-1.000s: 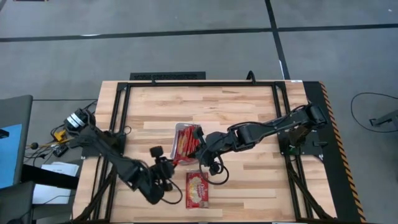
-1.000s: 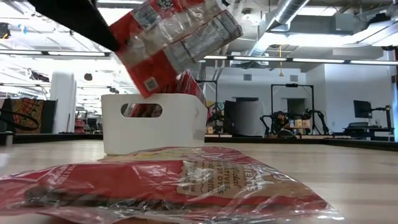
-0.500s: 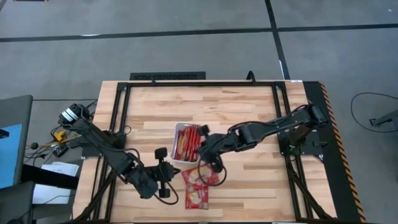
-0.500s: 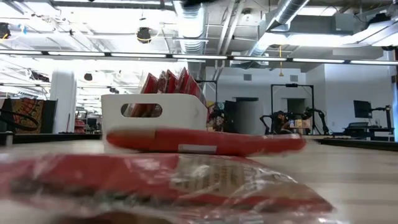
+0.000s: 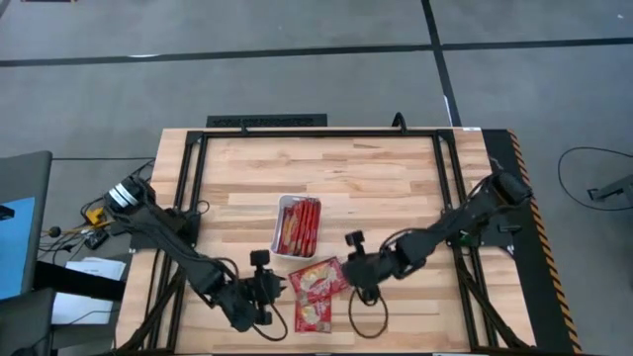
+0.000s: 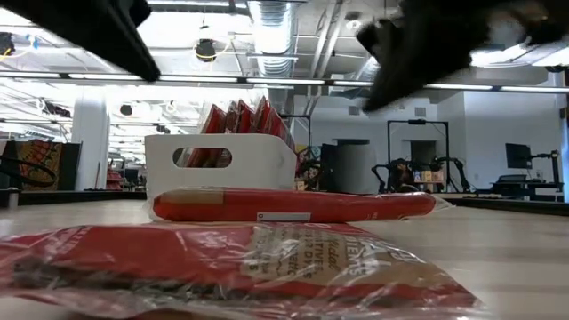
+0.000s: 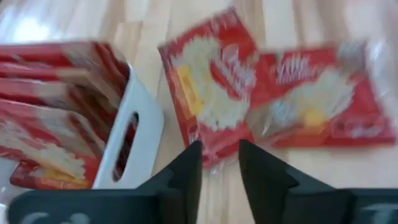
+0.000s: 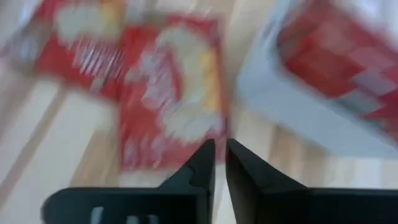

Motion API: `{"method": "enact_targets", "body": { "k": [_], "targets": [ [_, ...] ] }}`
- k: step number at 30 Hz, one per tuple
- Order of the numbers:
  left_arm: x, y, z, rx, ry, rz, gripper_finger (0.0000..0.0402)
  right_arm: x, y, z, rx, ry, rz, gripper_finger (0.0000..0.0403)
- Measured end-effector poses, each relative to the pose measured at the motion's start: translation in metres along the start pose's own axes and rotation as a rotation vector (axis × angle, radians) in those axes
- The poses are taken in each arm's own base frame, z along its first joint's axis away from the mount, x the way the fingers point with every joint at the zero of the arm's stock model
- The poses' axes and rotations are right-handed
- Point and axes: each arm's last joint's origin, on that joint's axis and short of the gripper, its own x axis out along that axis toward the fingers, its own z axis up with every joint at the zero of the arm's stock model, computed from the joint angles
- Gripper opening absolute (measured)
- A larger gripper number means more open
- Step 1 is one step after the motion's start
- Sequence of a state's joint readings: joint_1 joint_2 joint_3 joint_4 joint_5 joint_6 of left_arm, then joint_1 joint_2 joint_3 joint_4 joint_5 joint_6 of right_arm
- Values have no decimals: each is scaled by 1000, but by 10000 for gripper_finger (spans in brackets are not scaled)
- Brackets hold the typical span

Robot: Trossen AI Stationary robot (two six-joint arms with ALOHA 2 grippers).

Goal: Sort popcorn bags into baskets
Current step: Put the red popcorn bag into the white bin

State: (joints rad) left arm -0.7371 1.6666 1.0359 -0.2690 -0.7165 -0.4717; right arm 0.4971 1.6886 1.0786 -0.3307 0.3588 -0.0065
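The white basket (image 5: pixel 280 227) stands mid-table with several red popcorn bags (image 5: pixel 300 225) upright inside it. Two more bags lie flat on the wood before its near side: a tilted one (image 5: pixel 318 277) whose near end laps onto the other (image 5: pixel 314 314). My left gripper (image 5: pixel 281 292) hovers open just left of the tilted bag, its fingers (image 7: pixel 189 165) pointing at the bag's edge (image 7: pixel 214 152). My right gripper (image 5: pixel 352 274) hovers at that bag's right side, slightly open (image 8: pixel 219 155), with nothing between its fingers.
Black frame rails (image 5: pixel 193 198) run along the table's left, right and far sides. A dark cable loop (image 5: pixel 366 314) hangs below the right arm near the front edge. Bare wood lies right of the basket and behind it.
A bag that was held up in the air in front of the basket has dropped and now lies flat on the table before the basket's near side, lapping onto the other loose bag. My right gripper has swung down and away from the basket, toward the table's right and near edges.
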Motion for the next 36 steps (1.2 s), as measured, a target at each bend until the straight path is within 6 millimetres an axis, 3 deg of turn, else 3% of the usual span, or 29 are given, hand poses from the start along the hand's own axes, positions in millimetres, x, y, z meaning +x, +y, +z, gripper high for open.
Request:
{"method": "enact_targets", "body": {
  "k": [6,12,18,24,29,33,36],
  "targets": [
    [30,-6,-20,151,117,-17,143,25,30,-15,-131,88,28,170],
    [58,-7,-30,170,169,-64,149,38,59,-33,-307,173,22,281],
    [67,-3,-30,149,191,-86,143,47,67,-33,-327,161,-136,323],
    [69,-4,-27,140,170,-129,142,56,59,-22,-261,61,-178,311],
    [69,-4,-26,133,164,-133,142,60,49,-19,-228,53,-202,270],
    [69,-4,-26,125,165,-133,142,62,44,-19,-215,61,-205,194],
    [69,-4,-25,128,163,-134,142,63,42,-19,-211,64,-209,104]
  ]
}}
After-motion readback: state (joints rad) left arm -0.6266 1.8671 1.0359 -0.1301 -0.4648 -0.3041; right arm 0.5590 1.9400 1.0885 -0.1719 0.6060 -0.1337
